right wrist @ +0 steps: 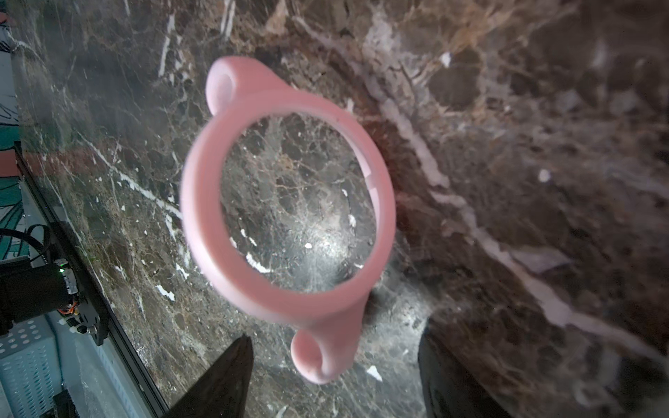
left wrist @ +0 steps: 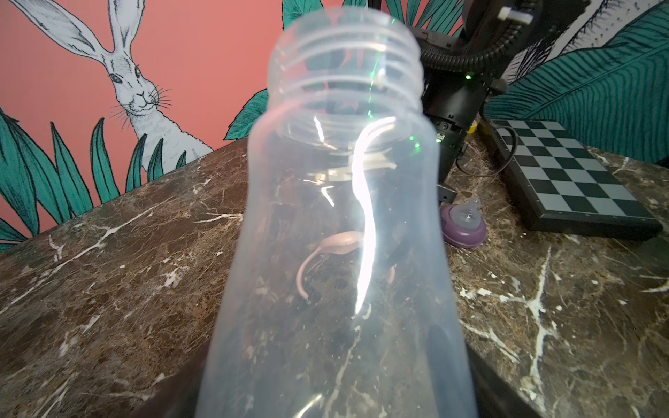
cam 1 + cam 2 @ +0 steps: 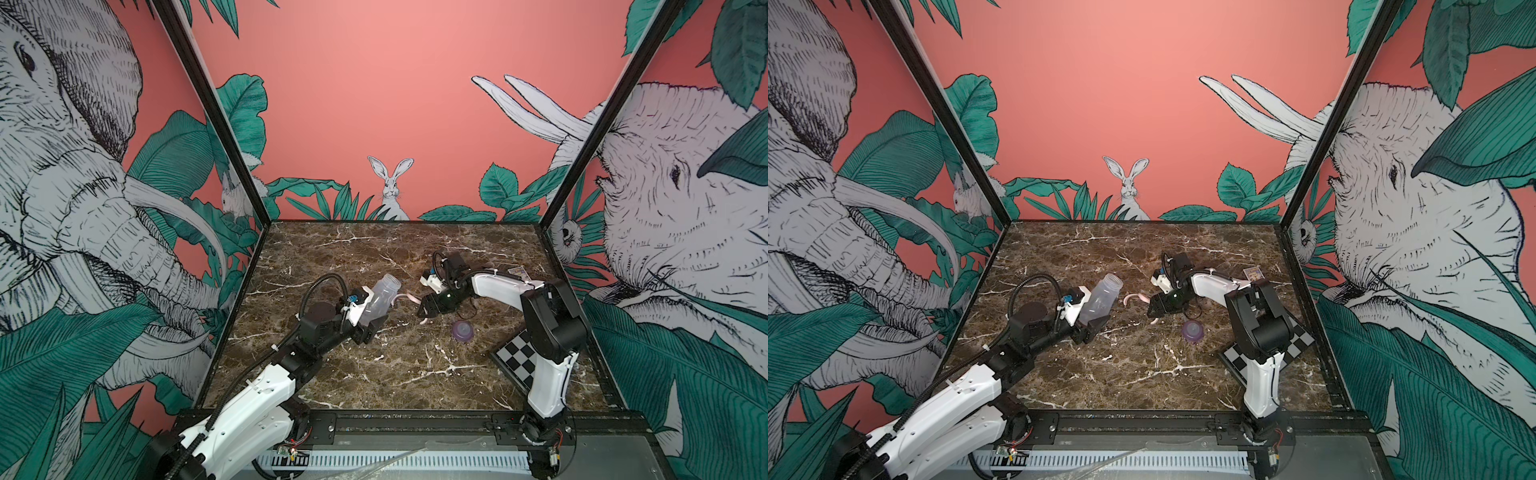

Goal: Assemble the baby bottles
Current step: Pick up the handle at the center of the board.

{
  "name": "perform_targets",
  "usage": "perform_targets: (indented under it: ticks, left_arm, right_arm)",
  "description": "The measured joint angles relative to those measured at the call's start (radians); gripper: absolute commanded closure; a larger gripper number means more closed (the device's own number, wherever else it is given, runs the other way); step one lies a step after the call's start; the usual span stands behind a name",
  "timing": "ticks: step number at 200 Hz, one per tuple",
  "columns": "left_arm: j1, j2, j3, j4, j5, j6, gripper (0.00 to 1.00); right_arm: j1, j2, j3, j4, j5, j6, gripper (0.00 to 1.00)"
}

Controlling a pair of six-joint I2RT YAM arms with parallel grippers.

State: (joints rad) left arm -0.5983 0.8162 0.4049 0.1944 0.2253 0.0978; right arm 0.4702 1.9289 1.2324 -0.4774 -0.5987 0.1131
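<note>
The frosted clear bottle body (image 3: 380, 297) (image 3: 1100, 297) is tilted with its threaded neck toward the back right, and my left gripper (image 3: 370, 319) (image 3: 1093, 322) is shut on its lower part. It fills the left wrist view (image 2: 344, 217) and hides the jaws. The pale pink two-handled ring (image 3: 409, 297) (image 3: 1136, 297) (image 1: 201, 210) lies flat on the marble between the arms. My right gripper (image 3: 424, 311) (image 3: 1152, 311) (image 1: 336, 362) hangs over it, open. Its dark fingers (image 1: 231, 372) stand on either side of one handle without touching it. The purple nipple collar (image 3: 462, 331) (image 3: 1192, 331) (image 2: 463, 224) sits in front of the right gripper.
A checkerboard (image 3: 519, 357) (image 3: 1237, 359) (image 2: 564, 173) lies at the right under the right arm. A small card box (image 3: 517, 272) (image 3: 1253, 274) sits behind that arm. Printed walls close in the marble table (image 3: 374, 374) on three sides.
</note>
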Motion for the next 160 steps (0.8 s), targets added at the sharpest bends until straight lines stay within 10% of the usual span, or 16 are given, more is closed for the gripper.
perform_targets:
  ticks: [160]
  left_arm:
    - [0.000, -0.026, 0.000, -0.026, -0.007, 0.000, 0.40]
  right_arm:
    - [-0.002, 0.045, -0.063, 0.257, -0.068, 0.087, 0.79]
